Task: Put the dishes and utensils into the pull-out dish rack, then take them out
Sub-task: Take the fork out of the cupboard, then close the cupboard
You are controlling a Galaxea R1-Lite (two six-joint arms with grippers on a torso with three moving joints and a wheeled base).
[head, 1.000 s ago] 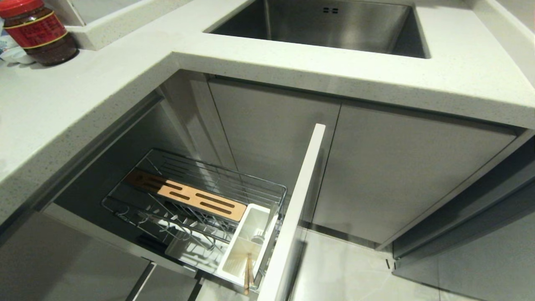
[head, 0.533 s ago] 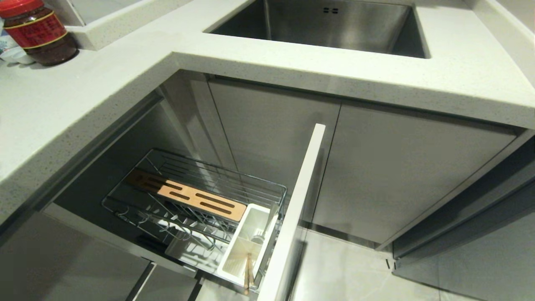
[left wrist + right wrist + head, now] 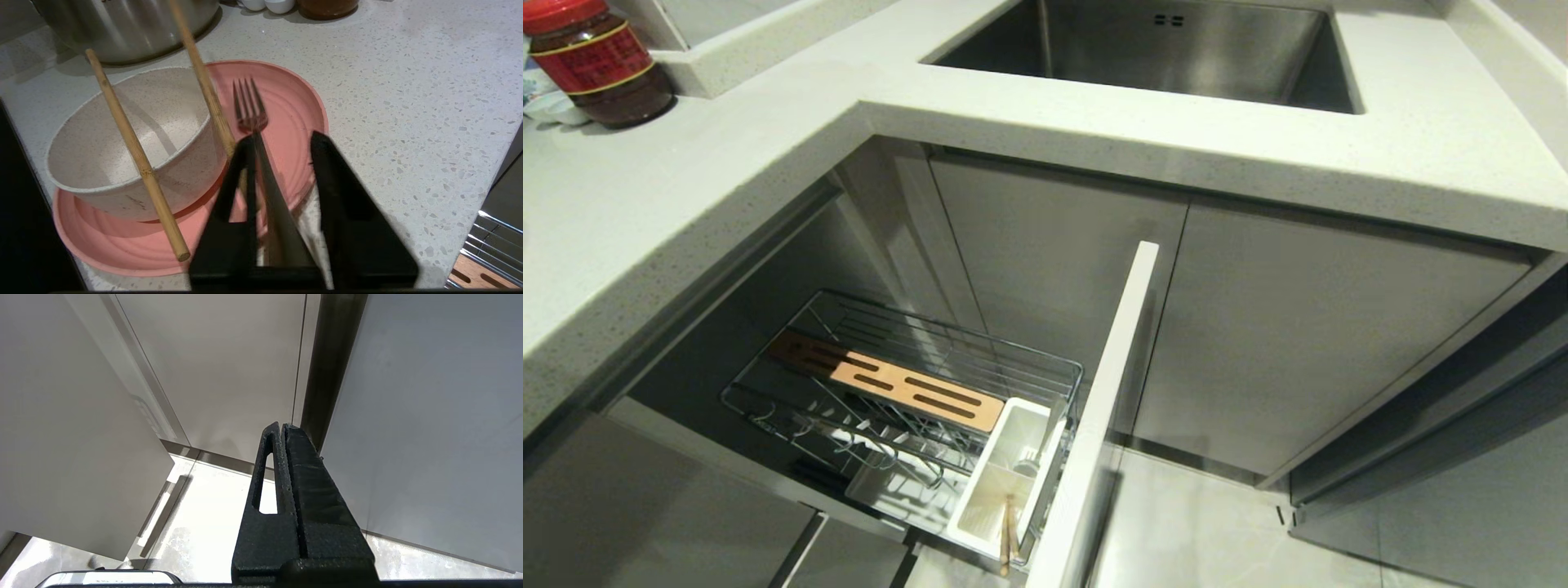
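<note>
Plate (image 3: 286,118): pink, plain. Bowl (image 3: 135,143): off-white, finely speckled. Chopsticks (image 3: 135,155): light tan wood. Fork (image 3: 250,110): silver. Counter (image 3: 408,90): pale, grey-flecked. Rack (image 3: 947,359): chrome wire; strip (image 3: 890,382) orange-brown wood with dark slots; holder (image 3: 1005,482) white. Jar (image 3: 596,61): red lid, red label, yellow bands.

My left fingers (image 3: 325,171) are two matte black wedges, broad at the base and narrowing to blunt tips. One has a long slot cut through it, so it reads as a thin frame more than a solid block. My right fingers (image 3: 300,473) are the same black, with a rough, grainy surface like printed plastic. One of them carries the same narrow slot with a rounded end. Both pairs sit on a flat black crossbar at the root.
</note>
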